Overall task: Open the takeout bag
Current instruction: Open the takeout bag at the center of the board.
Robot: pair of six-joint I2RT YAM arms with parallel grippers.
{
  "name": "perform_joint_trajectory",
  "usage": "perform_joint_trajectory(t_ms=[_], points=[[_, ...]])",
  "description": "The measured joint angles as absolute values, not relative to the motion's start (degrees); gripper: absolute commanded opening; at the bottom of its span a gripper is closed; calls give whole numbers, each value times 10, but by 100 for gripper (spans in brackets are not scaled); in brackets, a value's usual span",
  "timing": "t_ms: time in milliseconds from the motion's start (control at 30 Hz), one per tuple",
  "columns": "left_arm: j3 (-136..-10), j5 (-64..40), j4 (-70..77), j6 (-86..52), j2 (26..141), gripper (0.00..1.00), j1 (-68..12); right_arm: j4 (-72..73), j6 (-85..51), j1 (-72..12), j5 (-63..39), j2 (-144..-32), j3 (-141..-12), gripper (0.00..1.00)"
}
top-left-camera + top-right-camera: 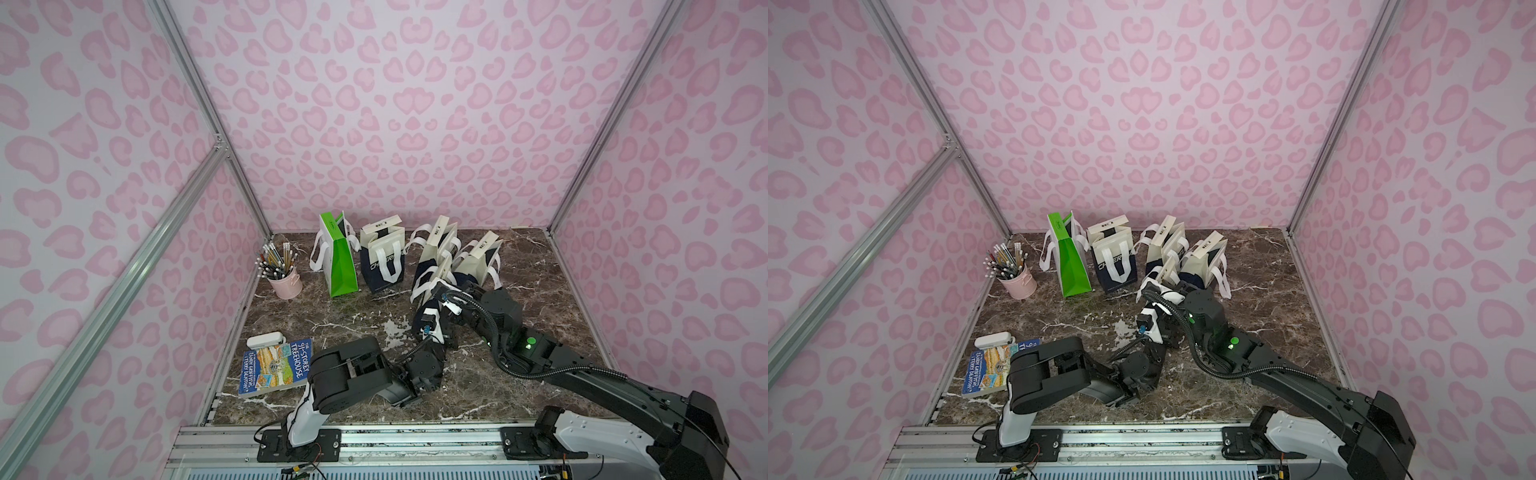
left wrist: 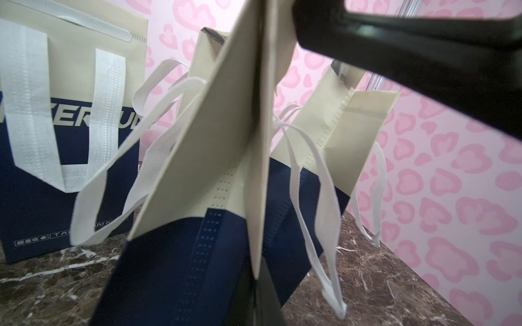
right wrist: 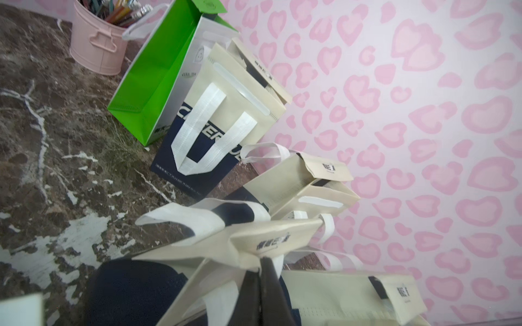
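The takeout bag (image 1: 428, 291) is at the right-centre of the table (image 1: 332, 316). It sits just in front of two rear bags (image 1: 434, 245) (image 1: 478, 257) of the same beige-and-navy make. It leans toward the arms, and I cannot tell whether its base touches the table.

Left gripper (image 2: 260, 271): I read it as closed on the beige upper edge of the takeout bag. One dark finger shows behind that edge, and the cloth runs straight into the jaws.

Right gripper (image 3: 265, 268): I read it as closed on the printed top flap of the same bag. The flap is pinched at its near edge. In both top views the two grippers meet over this bag, close together.

In the left wrist view the bag's beige panels lie folded against each other, and its white handles hang loose on either side.

Other items:
- Navy bag (image 1: 382, 266), upright, left of the rear bags.
- Green bag (image 1: 340, 262), upright, just beside the navy bag.
- Cup (image 1: 284, 284) of pencils, near the left wall.
- Book (image 1: 274, 368), flat, front left.
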State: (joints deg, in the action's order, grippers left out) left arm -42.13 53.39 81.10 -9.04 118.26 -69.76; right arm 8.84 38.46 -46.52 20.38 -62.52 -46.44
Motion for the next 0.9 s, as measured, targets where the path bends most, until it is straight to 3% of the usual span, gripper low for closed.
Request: perform_joint_trajectory(t_ms=[833, 867, 900], points=[[-425, 556, 727, -109, 1147, 4, -699, 2, 622, -553, 422, -724, -607, 0], [-425, 559, 726, -109, 1145, 4, -699, -5, 621, -555, 424, -726, -614, 2], [-424, 560, 724, -109, 1143, 4, -699, -14, 615, -557, 424, -729, -619, 11]])
